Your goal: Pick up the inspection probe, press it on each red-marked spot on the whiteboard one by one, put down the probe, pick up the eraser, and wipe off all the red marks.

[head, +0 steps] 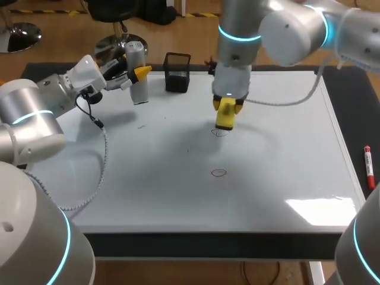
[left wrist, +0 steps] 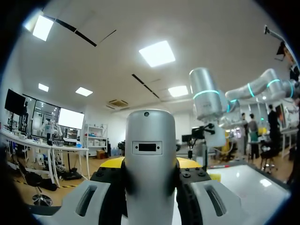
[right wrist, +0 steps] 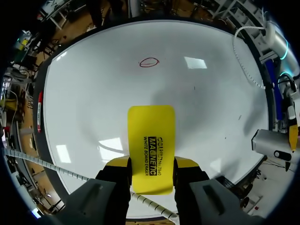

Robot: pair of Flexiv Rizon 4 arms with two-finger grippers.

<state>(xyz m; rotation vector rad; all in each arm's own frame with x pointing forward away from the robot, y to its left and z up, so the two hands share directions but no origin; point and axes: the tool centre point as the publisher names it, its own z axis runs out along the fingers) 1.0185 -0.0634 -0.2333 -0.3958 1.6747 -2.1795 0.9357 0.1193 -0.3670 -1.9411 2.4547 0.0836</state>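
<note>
right tool point(right wrist: 152, 165) pinched eraser point(right wrist: 151, 147) by its long edges | we judged it light, stiff, soft-faced | left tool point(left wrist: 150, 165) clamped the smooth probe point(left wrist: 150, 154) mid-body, likely slippery

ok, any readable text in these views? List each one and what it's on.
"MAGNETIC": on the eraser, right wrist view.
"WHITE BOARD ERASER": same eraser, next line.
Smaller line beside those: too small to read reliably.
probe: dark window, no legible text.
whiteboard: only red circles, no words.
</note>
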